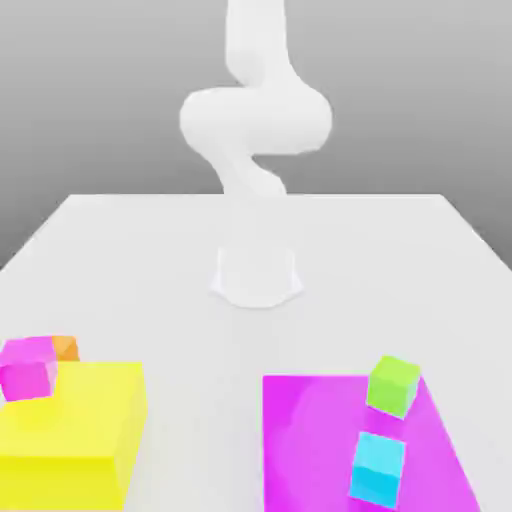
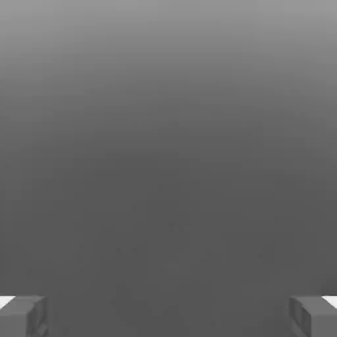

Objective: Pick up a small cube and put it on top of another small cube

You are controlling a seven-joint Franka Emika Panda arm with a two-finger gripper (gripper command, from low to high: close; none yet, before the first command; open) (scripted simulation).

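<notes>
White tabletop (image 1: pixel 150 260), grey backdrop. Gripper (image 2: pixel 168 316) fingers spread wide, pinching nothing. Small orange cube (image 1: pixel 66 347) sits at eight o'clock from the arm base, touching the magenta cube (image 1: pixel 28 366). Advice: descend squarely, avoiding the neighbour.

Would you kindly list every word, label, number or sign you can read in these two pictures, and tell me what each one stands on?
None: no text, number, brand or sign can be read anywhere.
The orange cube, magenta cube, yellow block, green cube, cyan cube and magenta mat are plain coloured faces.
The white arm and table are bare.
</notes>
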